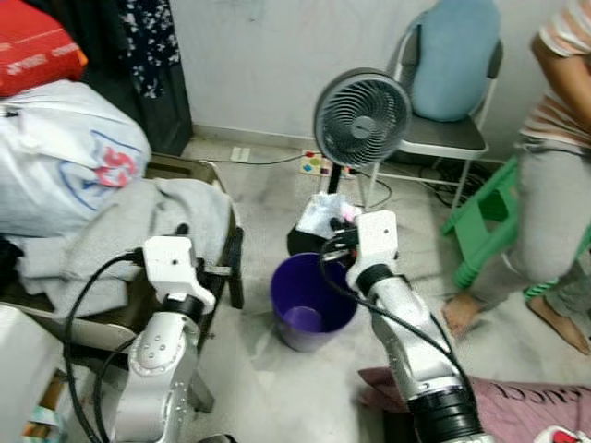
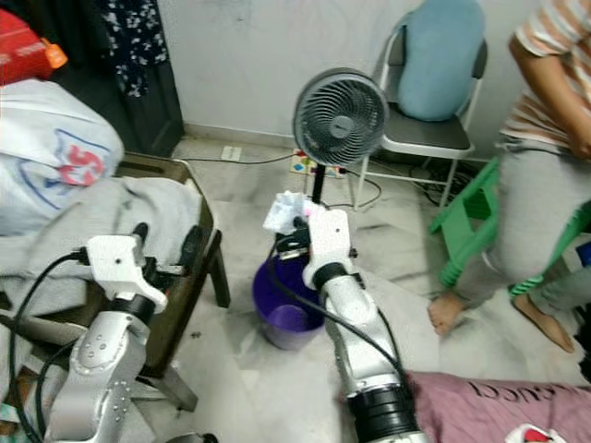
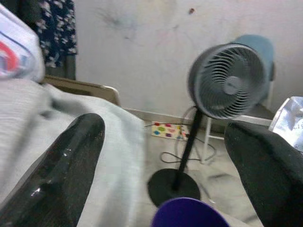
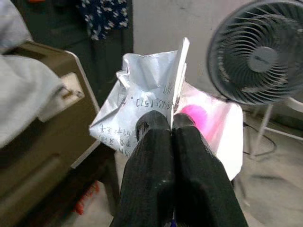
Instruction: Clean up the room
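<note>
My right gripper (image 4: 171, 124) is shut on a crumpled silver wrapper (image 4: 142, 90) with a pink patch and printed writing. In the eye views the wrapper (image 1: 328, 214) hangs in the air just beyond the far rim of a purple bucket (image 1: 312, 300) that stands on the floor. My left gripper (image 3: 165, 156) is open with nothing between its fingers. It is held up beside a grey cloth (image 1: 138, 226) draped over a low brown table (image 1: 189, 168), left of the bucket (image 2: 286, 309).
A grey fan (image 1: 362, 115) on a black stand is right behind the bucket. A folding chair (image 1: 448, 138) with a blue cushion, a green stool (image 1: 485, 217) and a person (image 1: 554, 175) are at the right. Pink cloth (image 1: 526, 406) lies on the floor near me. Bags (image 1: 65, 152) are piled at left.
</note>
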{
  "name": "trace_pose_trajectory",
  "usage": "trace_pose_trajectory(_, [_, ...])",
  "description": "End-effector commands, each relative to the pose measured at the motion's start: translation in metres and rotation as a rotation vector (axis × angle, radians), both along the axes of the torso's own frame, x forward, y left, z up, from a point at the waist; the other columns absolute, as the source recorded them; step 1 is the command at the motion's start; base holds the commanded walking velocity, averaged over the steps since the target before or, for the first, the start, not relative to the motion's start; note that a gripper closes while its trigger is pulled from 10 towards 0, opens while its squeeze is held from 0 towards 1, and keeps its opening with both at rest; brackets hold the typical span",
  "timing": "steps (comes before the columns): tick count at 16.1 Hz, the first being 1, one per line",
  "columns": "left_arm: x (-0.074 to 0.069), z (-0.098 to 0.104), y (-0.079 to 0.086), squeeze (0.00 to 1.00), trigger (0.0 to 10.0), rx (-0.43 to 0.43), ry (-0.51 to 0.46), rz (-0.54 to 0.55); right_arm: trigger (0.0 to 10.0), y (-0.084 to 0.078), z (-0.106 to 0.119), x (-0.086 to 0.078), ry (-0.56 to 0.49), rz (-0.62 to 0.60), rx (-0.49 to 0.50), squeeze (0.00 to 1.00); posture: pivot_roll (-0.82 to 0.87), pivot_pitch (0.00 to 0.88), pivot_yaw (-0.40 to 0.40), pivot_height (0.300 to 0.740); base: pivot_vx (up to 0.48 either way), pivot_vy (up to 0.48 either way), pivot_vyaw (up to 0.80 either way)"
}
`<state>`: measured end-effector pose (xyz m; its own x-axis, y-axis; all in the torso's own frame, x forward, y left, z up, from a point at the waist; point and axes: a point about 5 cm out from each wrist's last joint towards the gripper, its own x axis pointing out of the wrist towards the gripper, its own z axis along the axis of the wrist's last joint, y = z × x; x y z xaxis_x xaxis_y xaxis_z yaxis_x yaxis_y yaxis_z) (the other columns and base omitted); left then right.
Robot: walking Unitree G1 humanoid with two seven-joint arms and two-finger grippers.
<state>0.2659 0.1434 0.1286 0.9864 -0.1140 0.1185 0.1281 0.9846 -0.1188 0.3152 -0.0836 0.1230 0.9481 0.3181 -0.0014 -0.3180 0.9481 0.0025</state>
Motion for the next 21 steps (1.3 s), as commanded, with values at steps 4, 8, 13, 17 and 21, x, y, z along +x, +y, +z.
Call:
trace_pose_trajectory(4, [-0.0005,0.0033,-0.0015,0.00,10.0,-0.013,-0.008,0.012,10.0,-0.0040,-0.0039,0.0000,0.013,-0.017,-0.019,0.00,-0.03,0.100,-0.077,0.740,0.203,0.297,0.00])
trace_pose_trajectory(8, [-0.0003,0.0029,-0.0027,0.00,10.0,-0.017,-0.008,0.005,10.0,-0.0033,-0.0047,-0.0002,0.016,-0.014,-0.022,0.00,-0.03,0.099,-0.077,0.740,0.000,0.000,0.00])
trace_pose_trajectory(13, [0.0000,0.0035,-0.0031,0.00,10.0,-0.021,-0.010,-0.001,10.0,-0.0037,-0.0068,-0.0002,0.032,-0.018,-0.021,0.00,-0.03,0.099,-0.077,0.740,0.000,0.000,0.00])
trace_pose_trajectory(17, [-0.0001,0.0051,-0.0067,0.00,10.0,-0.028,-0.021,-0.031,10.0,-0.0037,-0.0072,0.0005,0.034,-0.020,-0.023,0.00,-0.03,0.098,-0.077,0.740,0.000,0.000,-0.70])
trace_pose_trajectory(21, [-0.0016,0.0059,-0.0077,0.00,10.0,-0.040,-0.028,-0.056,10.0,-0.0045,-0.0078,0.0009,0.037,-0.021,-0.024,0.00,-0.02,0.093,-0.078,0.740,0.000,0.000,0.00])
